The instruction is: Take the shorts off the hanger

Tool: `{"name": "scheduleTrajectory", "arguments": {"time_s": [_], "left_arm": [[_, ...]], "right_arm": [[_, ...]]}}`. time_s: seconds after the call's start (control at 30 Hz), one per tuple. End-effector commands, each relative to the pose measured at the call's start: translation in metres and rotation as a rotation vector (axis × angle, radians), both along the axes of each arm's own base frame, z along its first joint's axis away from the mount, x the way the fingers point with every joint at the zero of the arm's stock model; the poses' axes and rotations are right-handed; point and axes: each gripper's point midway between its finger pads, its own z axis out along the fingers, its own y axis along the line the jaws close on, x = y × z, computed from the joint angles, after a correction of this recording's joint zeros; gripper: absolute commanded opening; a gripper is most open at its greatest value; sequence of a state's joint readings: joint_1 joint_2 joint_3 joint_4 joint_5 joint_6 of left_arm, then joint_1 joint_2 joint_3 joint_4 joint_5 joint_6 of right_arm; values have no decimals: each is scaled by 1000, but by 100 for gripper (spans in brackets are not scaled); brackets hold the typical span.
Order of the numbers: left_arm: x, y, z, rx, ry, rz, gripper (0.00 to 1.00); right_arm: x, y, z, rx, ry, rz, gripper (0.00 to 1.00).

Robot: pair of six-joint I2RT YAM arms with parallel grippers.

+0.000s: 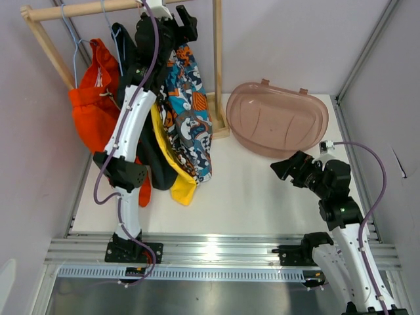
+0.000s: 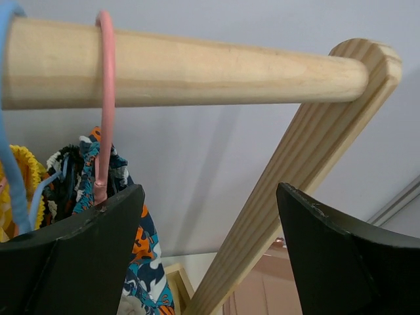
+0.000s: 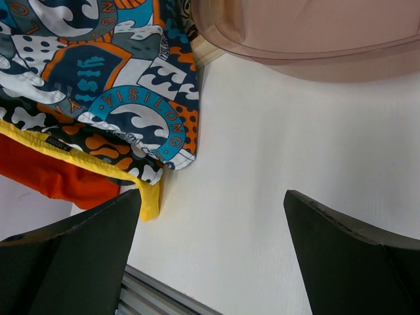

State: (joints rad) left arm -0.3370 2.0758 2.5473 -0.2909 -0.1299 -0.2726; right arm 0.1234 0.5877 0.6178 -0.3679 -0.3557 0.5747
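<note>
Several pairs of shorts hang from the wooden rod: orange-red, black, yellow and teal-orange patterned shorts. My left gripper is raised to the rod's right end, and its arm covers part of the clothes. In the left wrist view that gripper is open just below the rod. Its left finger is beside the neck of a pink hanger that carries the patterned shorts. My right gripper hangs open over the bare table, holding nothing.
A translucent pink basket lies at the back right of the table. The rack's slanted wooden leg runs between my left fingers in view. A blue hanger hooks the rod at far left. Walls close in on both sides.
</note>
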Motion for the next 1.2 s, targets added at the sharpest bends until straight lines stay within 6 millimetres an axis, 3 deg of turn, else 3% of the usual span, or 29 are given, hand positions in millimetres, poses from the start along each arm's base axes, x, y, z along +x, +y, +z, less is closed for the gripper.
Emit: {"name": "scheduleTrajectory", "arguments": {"time_s": [0.0, 0.03, 0.07, 0.17, 0.33, 0.43, 0.77, 0.93, 1.17], "left_arm": [[3, 17, 13, -26, -35, 55, 87], [-6, 18, 21, -31, -41, 48, 86], [-6, 14, 11, -23, -14, 36, 85], [-28, 7, 19, -8, -13, 22, 85], [-49, 15, 35, 14, -23, 52, 84], [-48, 22, 45, 23, -53, 87, 84], [-26, 21, 29, 32, -31, 110, 82], [-27, 19, 11, 42, 32, 109, 79], [-34, 35, 1, 66, 72, 187, 77]], "right_arm": [[2, 0, 2, -17, -29, 3, 99], [2, -1, 1, -19, -26, 4, 99], [1, -1, 0, -21, -24, 4, 100], [2, -1, -4, -28, -20, 1, 99], [-1, 1, -8, -5, -5, 9, 100], [-3, 2, -7, 3, -11, 13, 99], [-9, -4, -15, -42, -4, -2, 100], [-9, -4, -15, -46, 1, -1, 99], [-11, -4, -17, -39, -2, 0, 100]]}}
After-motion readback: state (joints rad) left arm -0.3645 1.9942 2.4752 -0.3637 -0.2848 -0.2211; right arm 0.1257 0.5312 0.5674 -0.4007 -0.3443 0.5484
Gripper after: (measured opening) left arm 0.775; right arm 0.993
